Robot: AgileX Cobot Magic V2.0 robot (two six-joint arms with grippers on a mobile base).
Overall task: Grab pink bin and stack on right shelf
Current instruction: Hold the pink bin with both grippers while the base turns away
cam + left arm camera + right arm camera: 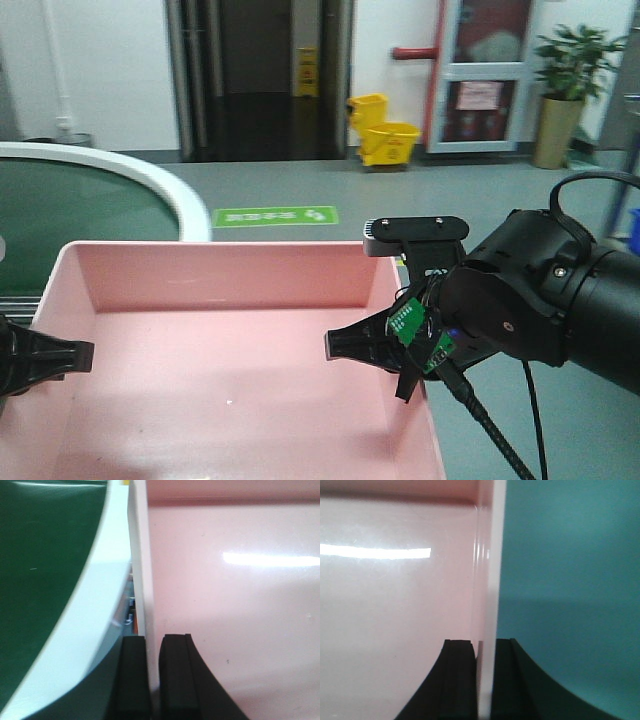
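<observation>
**Pink bin pinched at both side walls, 2 grippers on it**

- Pink bin [220,275]: fills the near centre of the front view, open side up, nothing inside. Glossy floor throws back a ceiling light. Near edge runs out of frame.
- Left gripper [152,640]: closed down narrow on the bin's left wall. The left wrist view shows 1 black finger [132,680] outside the wall and 1 inside, with the pale rim sandwiched between them and both pads touching it.
- Right gripper [487,645]: same hold on the bin's right wall. 1 finger [457,680] sits on the pink inner side and 1 on the outer side, clamped tight with no gap showing.
- Right arm [560,290]: a bulky black wrist comes in from the right, with a small camera bar [415,232] on top, a green circuit board [405,322] exposed and a black cable [490,430] hanging down.
- Conveyor belt [80,205]: green with a white curved rim, just beside the bin's far-left corner. In the left wrist view its rim runs close along the bin's left wall.
- Right of the bin: only grey-green floor [570,580]. Cannot tell what, if anything, supports the bin's underside.
- Far background: dark doorway [258,70] with a yellow caution sign [306,72], a green floor marking [275,216], a yellow mop bucket [388,130] and a potted plant [570,60] at far right.
</observation>
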